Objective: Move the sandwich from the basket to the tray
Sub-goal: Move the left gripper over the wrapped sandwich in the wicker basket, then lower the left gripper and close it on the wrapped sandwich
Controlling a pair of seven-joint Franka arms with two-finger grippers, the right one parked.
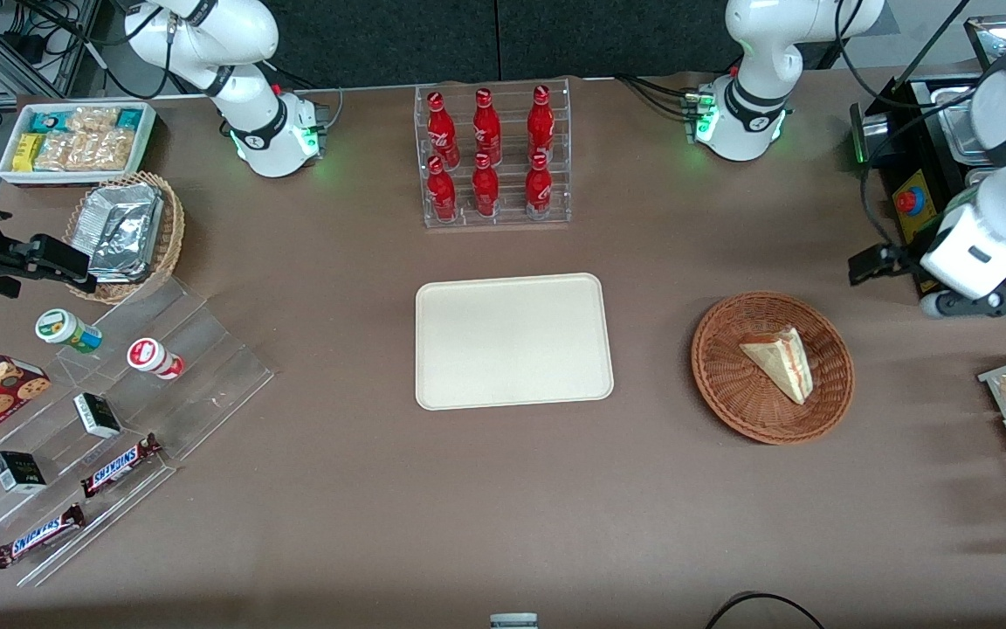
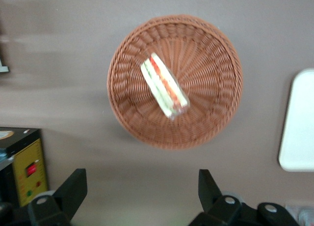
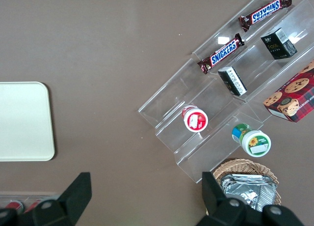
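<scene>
A brown table (image 1: 363,489) is seen, with dark panels along its edge farthest from the front camera. A rack of red bottles (image 1: 490,157) stands there, farther from the camera than the tray (image 1: 513,341), which lies bare at mid-table. The basket (image 1: 721,384) sits toward the working arm's end, well apart from the tray; the sandwich (image 1: 781,360) lies in it. The gripper (image 2: 140,191) is held above the table just beside the basket, fingers (image 2: 73,186) spread wide, nothing grasped or touched.

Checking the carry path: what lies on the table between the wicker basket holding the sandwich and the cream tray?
Nothing: bare brown table separates basket from tray, per the front view. The open gripper hovers above, beside the basket.
</scene>
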